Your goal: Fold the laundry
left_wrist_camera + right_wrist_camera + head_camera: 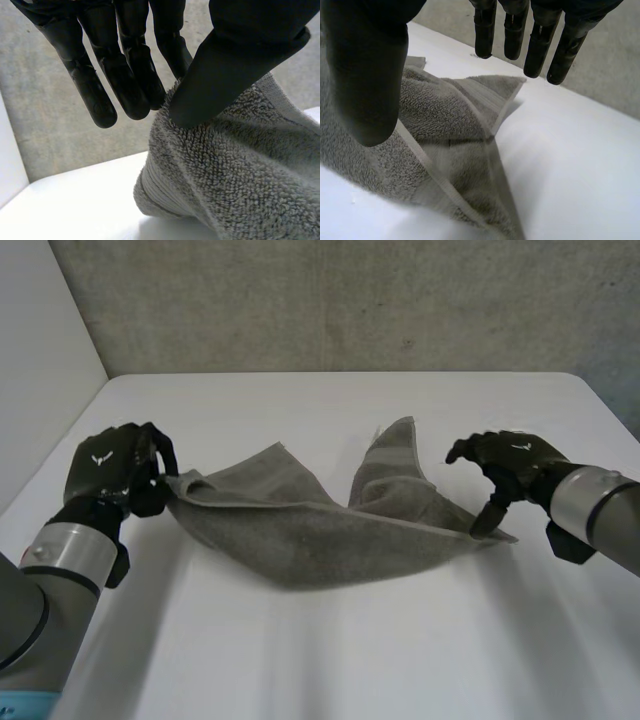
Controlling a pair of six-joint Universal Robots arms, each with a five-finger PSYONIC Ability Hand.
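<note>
Well, we have the grey towel (310,540) hanging rumpled from our left hand over the white table (300,660), one flap peaked at the back. Our left hand (115,468) pinches the towel's left corner between thumb and fingers. Our right hand (512,462) is relaxed and spread at the right corner, its fingers (537,45) off the cloth and its thumb (365,75) just over the hem. We judge the risk lopsided: if we lift higher now, only one corner rises, so the towel drags and bunches. The left pinch also looks shallow and may slip.
</note>
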